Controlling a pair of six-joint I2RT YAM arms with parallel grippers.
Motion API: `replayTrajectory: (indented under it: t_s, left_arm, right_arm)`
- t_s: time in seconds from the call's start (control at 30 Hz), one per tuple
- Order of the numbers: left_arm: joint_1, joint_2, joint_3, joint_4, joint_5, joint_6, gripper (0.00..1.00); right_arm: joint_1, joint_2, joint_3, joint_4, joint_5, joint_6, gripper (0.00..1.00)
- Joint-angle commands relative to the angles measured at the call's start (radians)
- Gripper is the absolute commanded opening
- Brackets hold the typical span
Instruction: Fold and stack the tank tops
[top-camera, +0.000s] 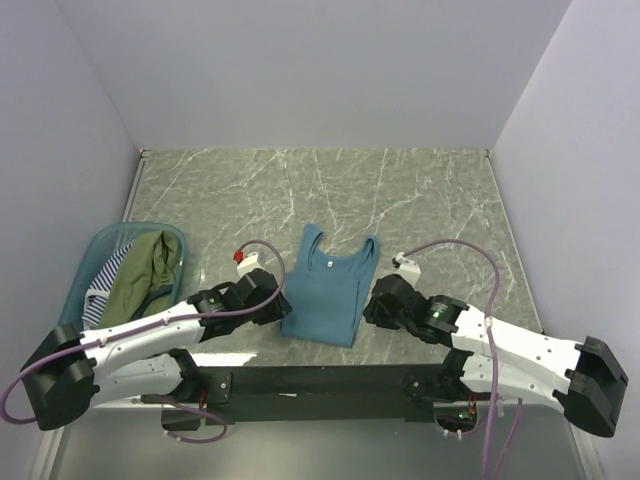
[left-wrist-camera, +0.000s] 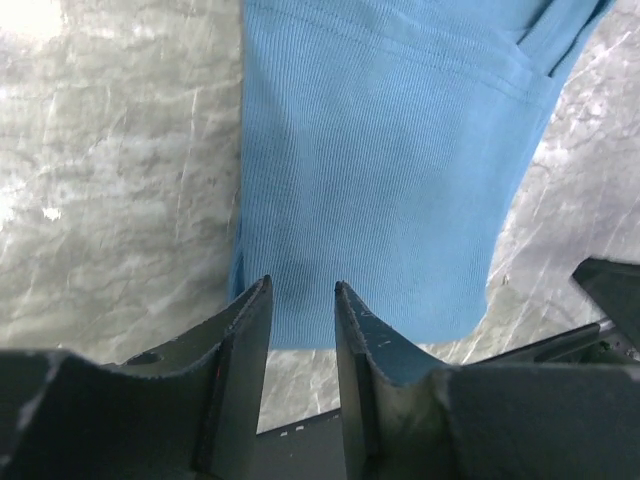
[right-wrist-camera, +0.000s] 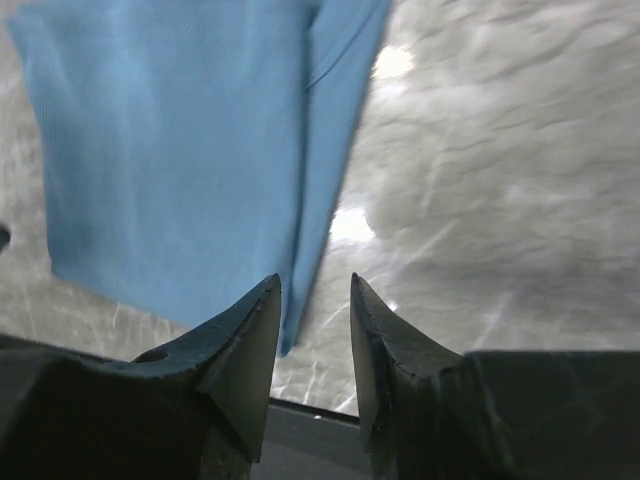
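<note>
Cloth first, from the overhead camera: the teal-blue top (top-camera: 325, 285) lies flat on the marble bench (top-camera: 420, 190), straps pointing away from the arms and folded edge toward them, midway between the two arms. The left fingers (top-camera: 278, 298) sit at its near left corner and the right fingers (top-camera: 372, 305) at its near right edge. At the far left a plastic tub (top-camera: 92, 250) holds the olive-green top (top-camera: 148, 268) and the striped top (top-camera: 103, 285), both bunched and unfolded.

In the left wrist camera, we see the left fingers (left-wrist-camera: 252, 325) apart, with nothing between them. The folded edge of the teal-blue top (left-wrist-camera: 380, 180) lies just beyond the tips, flat on the bench (left-wrist-camera: 120, 180).

In the right wrist camera, the right fingers (right-wrist-camera: 252, 335) are likewise apart and empty. The edge of the teal-blue top (right-wrist-camera: 170, 150) runs down toward the gap, and a second layer shows along that edge, so we judge the hem to be folded up already. Bare bench (right-wrist-camera: 500, 170) fills the right half.

We take the step in hand to be the folding of the first top, with nothing gripped at this moment. The next move, as we judge it, calls for each arm to pinch a corner of the folded edge through every layer, keeping both sides level so the fold lands square. The two tops in the tub are not yet begun.
</note>
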Motion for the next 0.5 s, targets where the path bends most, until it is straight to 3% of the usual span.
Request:
replayTrajectory:
  t_s: [0.0, 0.23, 0.47]
  left_arm:
    - [0.006, 0.039, 0.038, 0.023, -0.018, 0.048, 0.36]
    - [0.011, 0.094, 0.027, 0.058, 0.001, 0.056, 0.35]
    - [0.009, 0.116, 0.016, 0.080, 0.010, 0.061, 0.33]
  right_arm:
    - [0.086, 0.040, 0.042, 0.054, -0.007, 0.025, 0.41]
    - [0.212, 0.132, 0.026, 0.106, 0.009, 0.110, 0.41]
    - [0.250, 0.224, 0.049, 0.132, 0.027, 0.128, 0.41]
